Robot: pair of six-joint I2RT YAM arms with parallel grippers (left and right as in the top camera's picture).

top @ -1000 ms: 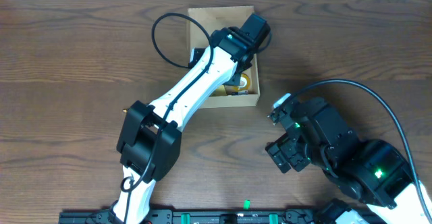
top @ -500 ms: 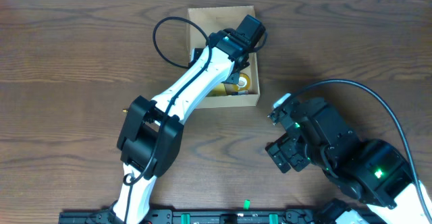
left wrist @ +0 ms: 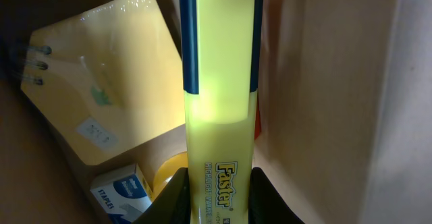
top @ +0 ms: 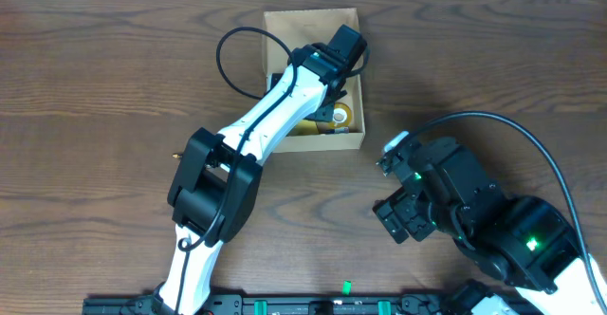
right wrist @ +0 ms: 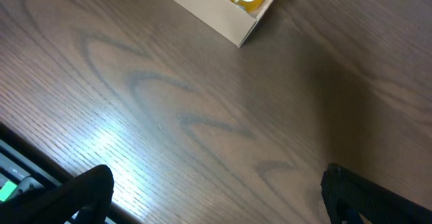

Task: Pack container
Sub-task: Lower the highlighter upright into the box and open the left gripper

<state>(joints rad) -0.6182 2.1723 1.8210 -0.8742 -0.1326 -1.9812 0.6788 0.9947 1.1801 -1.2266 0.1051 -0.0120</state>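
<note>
Your right fingers (right wrist: 88, 190) are hanging wide open over bare worktop (top: 95, 87) at the near right, gripping nothing. The box (top: 313, 16) is sitting just beyond them, toward the far middle of the worktop, with its top open. Its near right corner is showing in the right wrist view. A roll of tape (top: 340, 116) is lying inside, by the near right corner. Your left arm (top: 275, 116) is spanning from the near left edge up over the box. Your left fingers (left wrist: 174, 200) are pinching a yellow highlighter (left wrist: 219, 82), closed down narrow on its barrel, one finger on each side. The highlighter is side-on to the wrist camera, just beside a cardboard wall of the box. Past it, a yellow notepad (left wrist: 115, 82) and a pack of staples (left wrist: 121, 193) are lying in the box.
</note>
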